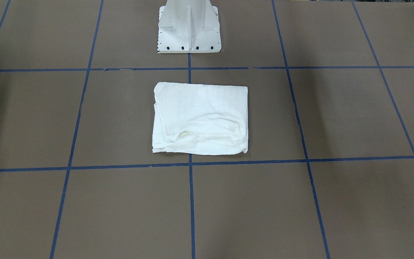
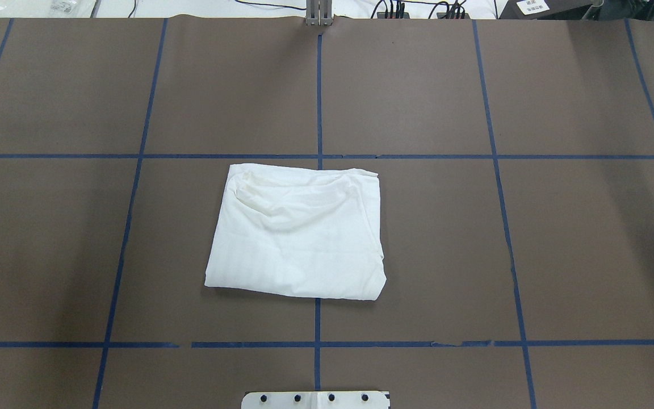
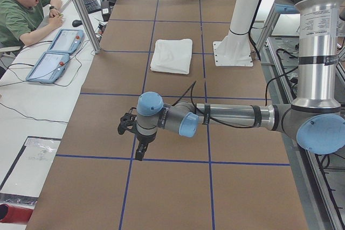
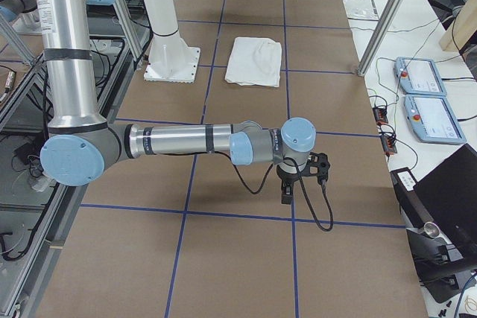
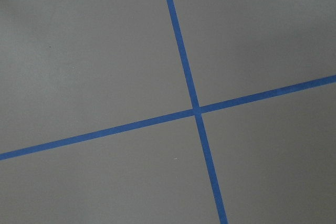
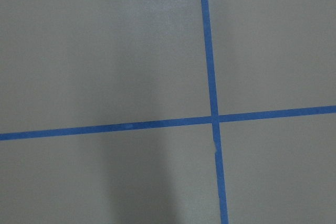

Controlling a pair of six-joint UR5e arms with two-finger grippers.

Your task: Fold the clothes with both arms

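Lying folded square, the white T-shirt (image 2: 298, 233) rests on the table (image 2: 446, 227).

Brown table (image 2: 418, 227) w/ blue tape grid (image 2: 319, 96): folded white T-shirt (image 2: 298, 244), pedestal (image 1: 189, 28).

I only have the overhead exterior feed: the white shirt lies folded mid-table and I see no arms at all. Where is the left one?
Observer: Stretched out low over the table's left end, the left gripper pointing down at bare table, well clear of the shirt.
Operator: And on the right?
Observer: Mirrored at the opposite end; the right gripper hangs over bare surface too.
Operator: Is either carrying cloth?
Observer: Both wrist cameras show only brown surface and a blue tape crossing, no fabric. Whether the jaws are open I cannot tell.
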